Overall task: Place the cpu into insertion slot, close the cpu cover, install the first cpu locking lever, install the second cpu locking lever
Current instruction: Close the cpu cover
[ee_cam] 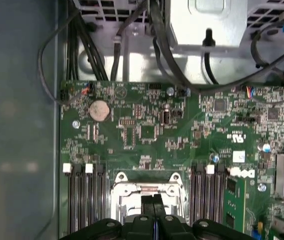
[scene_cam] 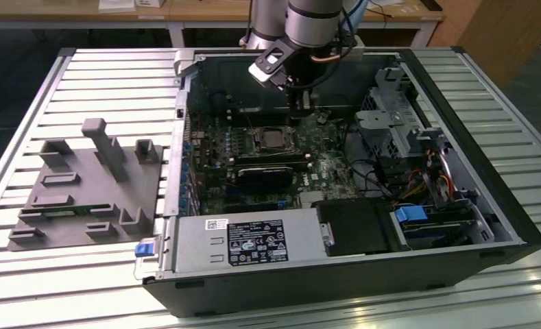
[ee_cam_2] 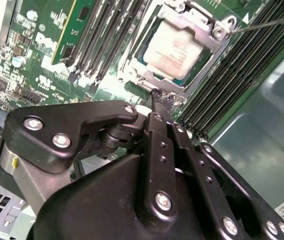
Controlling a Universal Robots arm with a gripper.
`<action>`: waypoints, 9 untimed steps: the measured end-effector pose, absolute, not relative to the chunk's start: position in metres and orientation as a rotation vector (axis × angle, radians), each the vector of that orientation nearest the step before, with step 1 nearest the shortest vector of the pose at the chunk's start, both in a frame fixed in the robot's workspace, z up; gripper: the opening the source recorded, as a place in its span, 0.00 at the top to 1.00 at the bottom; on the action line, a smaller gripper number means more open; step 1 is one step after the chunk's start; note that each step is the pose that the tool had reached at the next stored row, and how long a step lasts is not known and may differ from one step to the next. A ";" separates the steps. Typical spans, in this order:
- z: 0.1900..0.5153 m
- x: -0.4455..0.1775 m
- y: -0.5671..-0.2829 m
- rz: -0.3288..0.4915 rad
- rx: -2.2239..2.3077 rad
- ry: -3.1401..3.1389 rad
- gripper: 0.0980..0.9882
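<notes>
The arm (scene_cam: 302, 17) stands nearly upright right above the gripper (scene_cam: 296, 110), its grey wrist tube thick and vertical, with a pale camera block (scene_cam: 270, 65) bracketed to the wrist above the gripper, towards the exterior view's left. The gripper hangs straight down from the wrist, slim and dark, with its tips as the lowest part. In both wrist views the two black fingers (ee_cam_2: 157, 130) (ee_cam: 148, 206) lie pressed flat together with no gap at the tips, and behind them the screwed linkage bars (ee_cam_2: 217, 175) spread back to the broad black body.
</notes>
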State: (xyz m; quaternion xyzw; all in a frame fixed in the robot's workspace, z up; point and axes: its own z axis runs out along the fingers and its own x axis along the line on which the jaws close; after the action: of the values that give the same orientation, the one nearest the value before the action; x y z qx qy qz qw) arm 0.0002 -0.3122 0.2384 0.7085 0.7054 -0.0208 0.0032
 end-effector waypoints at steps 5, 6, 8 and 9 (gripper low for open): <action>0.238 -0.009 -0.312 -0.063 2.222 2.212 1.00; 0.237 -0.012 -0.312 -0.063 2.222 2.212 1.00; 0.236 -0.016 -0.312 -0.062 2.222 2.212 1.00; 0.235 -0.018 -0.313 -0.061 2.222 2.212 1.00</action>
State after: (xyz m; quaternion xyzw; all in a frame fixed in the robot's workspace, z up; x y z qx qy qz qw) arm -0.0178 -0.3125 0.2353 0.7085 0.7054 -0.0195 0.0026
